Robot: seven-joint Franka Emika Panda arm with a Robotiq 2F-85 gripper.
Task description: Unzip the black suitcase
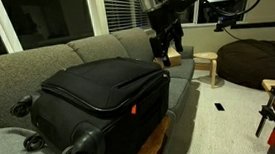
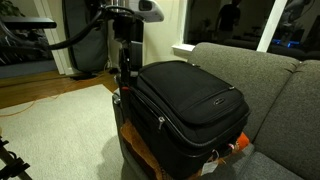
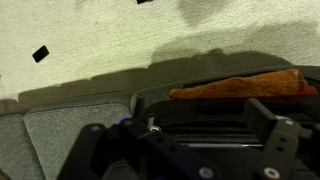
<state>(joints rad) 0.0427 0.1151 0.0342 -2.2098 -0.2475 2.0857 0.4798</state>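
**Open claw, soft case: 2 risks**

The large black soft-sided fabric suitcase [image 1: 99, 95] lies flat on the grey fabric couch [image 1: 36, 61]. At its far end the claw [image 1: 166, 52] hangs open and empty. Missing the zip [image 2: 160, 122] would pinch fabric, and a hard tug could drag the case.

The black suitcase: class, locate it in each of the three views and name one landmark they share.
In an exterior view: black suitcase lower centre-left, wheels nearest camera.
In an exterior view: centre-right, lying flat.
Wrist view: probably the dark band along the lower middle; unclear.
Shared landmark: the grey sofa beneath it.
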